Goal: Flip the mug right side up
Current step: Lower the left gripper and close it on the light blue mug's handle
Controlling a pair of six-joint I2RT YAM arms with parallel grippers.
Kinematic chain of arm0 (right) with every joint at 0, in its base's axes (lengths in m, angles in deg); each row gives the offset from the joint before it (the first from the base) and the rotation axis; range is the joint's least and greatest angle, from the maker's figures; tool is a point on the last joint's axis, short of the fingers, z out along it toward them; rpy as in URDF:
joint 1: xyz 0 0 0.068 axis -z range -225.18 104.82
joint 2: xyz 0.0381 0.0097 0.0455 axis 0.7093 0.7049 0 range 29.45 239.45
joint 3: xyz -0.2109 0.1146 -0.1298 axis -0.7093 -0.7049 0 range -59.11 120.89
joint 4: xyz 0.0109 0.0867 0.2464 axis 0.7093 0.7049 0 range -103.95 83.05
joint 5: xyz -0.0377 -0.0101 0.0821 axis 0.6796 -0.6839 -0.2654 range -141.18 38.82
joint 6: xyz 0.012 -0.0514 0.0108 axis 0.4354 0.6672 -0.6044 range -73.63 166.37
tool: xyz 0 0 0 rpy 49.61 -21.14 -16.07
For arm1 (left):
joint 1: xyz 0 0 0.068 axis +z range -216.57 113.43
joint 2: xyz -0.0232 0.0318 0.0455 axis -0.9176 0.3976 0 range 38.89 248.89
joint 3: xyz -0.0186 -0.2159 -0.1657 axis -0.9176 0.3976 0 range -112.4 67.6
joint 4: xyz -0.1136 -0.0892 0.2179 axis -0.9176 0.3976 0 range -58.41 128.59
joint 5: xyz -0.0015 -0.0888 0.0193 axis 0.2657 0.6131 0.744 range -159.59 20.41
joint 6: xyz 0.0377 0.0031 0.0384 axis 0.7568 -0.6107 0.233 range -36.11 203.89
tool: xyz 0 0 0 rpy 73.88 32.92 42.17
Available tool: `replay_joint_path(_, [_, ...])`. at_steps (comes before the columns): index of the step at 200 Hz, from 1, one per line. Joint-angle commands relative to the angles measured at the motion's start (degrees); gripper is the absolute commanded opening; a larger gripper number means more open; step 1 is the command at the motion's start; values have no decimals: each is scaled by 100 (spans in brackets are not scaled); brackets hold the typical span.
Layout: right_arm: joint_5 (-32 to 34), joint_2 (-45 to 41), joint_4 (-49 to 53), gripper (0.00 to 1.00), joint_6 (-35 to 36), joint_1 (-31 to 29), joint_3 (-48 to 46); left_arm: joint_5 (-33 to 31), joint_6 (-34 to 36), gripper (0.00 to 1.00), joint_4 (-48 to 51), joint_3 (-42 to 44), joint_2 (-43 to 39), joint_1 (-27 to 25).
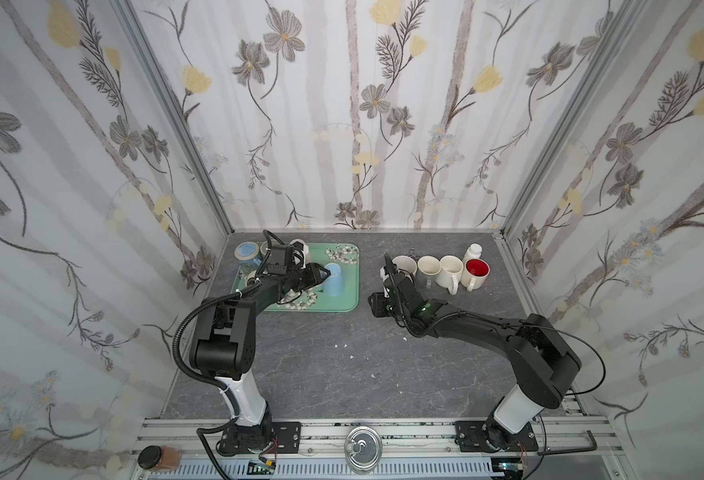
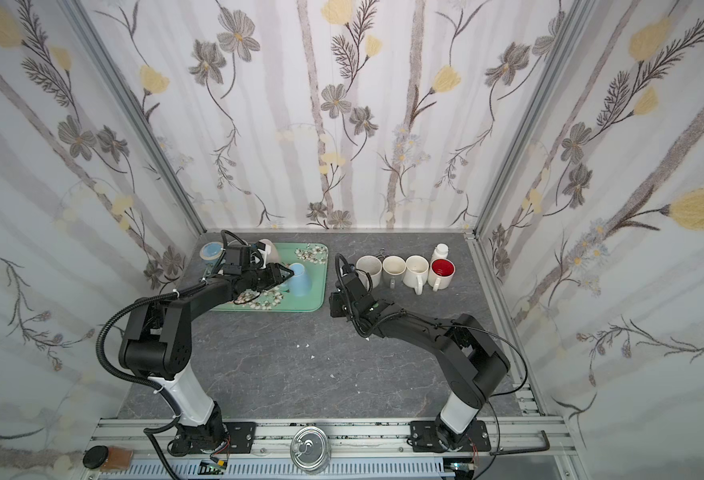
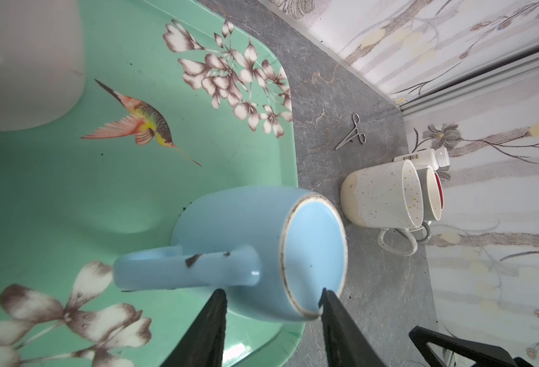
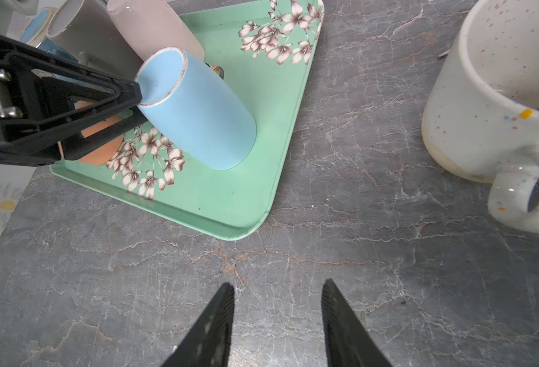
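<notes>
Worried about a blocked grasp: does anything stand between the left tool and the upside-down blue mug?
Nothing visible does. The left tool is at the upturned base of the blue mug, jaws astride its rim. The pink mug and grey mug stand off to the side.

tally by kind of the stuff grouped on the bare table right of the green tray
mugs: 4 (speckled mug, two off-white mugs, red-lined mug)
white bottle: 1
forceps: 1
total: 6
</notes>
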Motion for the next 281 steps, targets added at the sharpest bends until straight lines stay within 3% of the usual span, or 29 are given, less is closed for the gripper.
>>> replay_joint_path(1, [-67,26,-161,46,-86,-16,36,-127,492,49,329,-154,-123,-1])
replay_joint_path(42, [-66,7,-150,45,-74,-40,11,-571,2334,59,1410,-793,-76,21])
replay_joint_path(63, [-74,23,-189,45,-77,-74,10,-533,2806,61,1576,-1056,92,114])
replay_joint_path(120, [-211,248,-260,45,-79,-421,170,798,2106,63,601,-1335,889,293])
replay_joint_path(164, [-333,519,-280,44,-109,-603,354,1464,1296,65,-507,-525,753,360])
replay_joint_path(238, [-702,1525,291,44,262,-464,1551,1086,1072,66,-882,887,-139,322])
replay_joint_path(281, [-1152,2104,431,44,228,-290,2088,187,1745,65,-415,1026,-375,106])
